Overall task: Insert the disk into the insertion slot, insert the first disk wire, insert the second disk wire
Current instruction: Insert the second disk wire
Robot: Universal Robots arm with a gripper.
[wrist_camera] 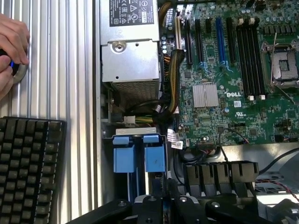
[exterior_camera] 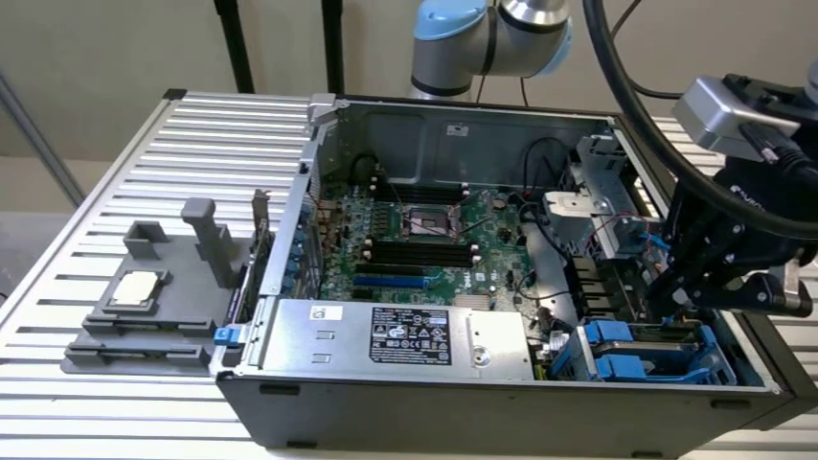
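At the lower right of the exterior view, inside the open computer case (exterior_camera: 422, 402), the gripper (exterior_camera: 696, 302) hangs low over the drive bay, directly above the blue carriers (exterior_camera: 639, 350) seated in the corner of the case. The disk (wrist_camera: 154, 156) sits in its blue frame in that bay, just beyond the fingers (wrist_camera: 161, 196) in the wrist view, toward the power supply (wrist_camera: 131, 60); its long axis runs down into the bay, with a second blue carrier (wrist_camera: 124, 156) beside it. The fingers are drawn nearly together; whether they pinch a wire or a carrier edge cannot be told, since the tips lie hidden behind the black gripper body. The arm reaches in from the exterior view's right, wrist pitched down toward the bay. A person's hand (wrist_camera: 11, 51) rests on the slatted desk (wrist_camera: 60, 70) near a keyboard (wrist_camera: 28, 168).
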